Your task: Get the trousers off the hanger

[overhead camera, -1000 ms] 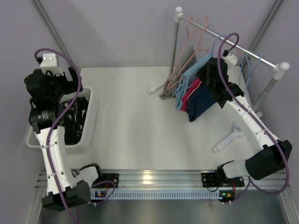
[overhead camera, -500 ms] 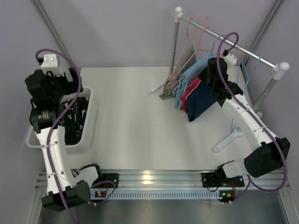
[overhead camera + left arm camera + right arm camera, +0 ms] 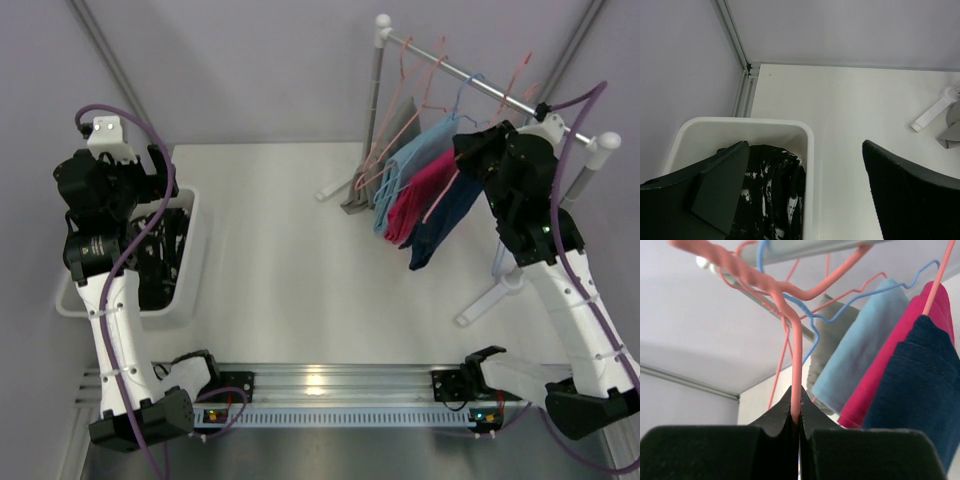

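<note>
Firmly, the pink hanger [image 3: 797, 360] is pinched by the right gripper [image 3: 795, 421]; the left gripper [image 3: 805, 155] is held spread wide over the bin [image 3: 740, 124].

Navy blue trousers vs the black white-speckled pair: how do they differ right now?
Look: the plain navy blue cloth trousers are one solid colour; the black cloth trousers with white speckled print are patterned.
Place: the navy pair hangs among the hangers under the metal rail; the black pair lies inside the white plastic bin.
Pose: the navy pair hangs folded over its hanger; the black pair is crumpled.
Both are soft cloth.
</note>
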